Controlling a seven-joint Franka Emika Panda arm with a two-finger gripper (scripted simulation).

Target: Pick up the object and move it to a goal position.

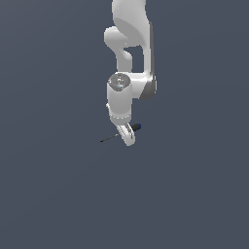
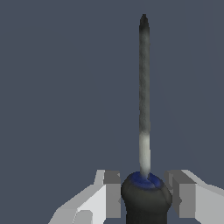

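Note:
The object is a slim screwdriver [image 1: 111, 138] with a black handle, a blue cap and a thin dark shaft. In the exterior view it lies slanted under the white arm, its shaft pointing to the exterior view's left and its blue end poking out on the right. My gripper [image 1: 128, 136] reaches down over the handle. In the wrist view the screwdriver [image 2: 144, 87] stretches away from the camera. Its handle sits between my fingers [image 2: 111, 192], which press against both of its sides. My gripper [image 2: 145, 194] is shut on the handle.
A plain dark grey-blue surface [image 1: 58, 185] fills both views. The white arm [image 1: 129, 44] comes down from the top of the exterior view. No other things show.

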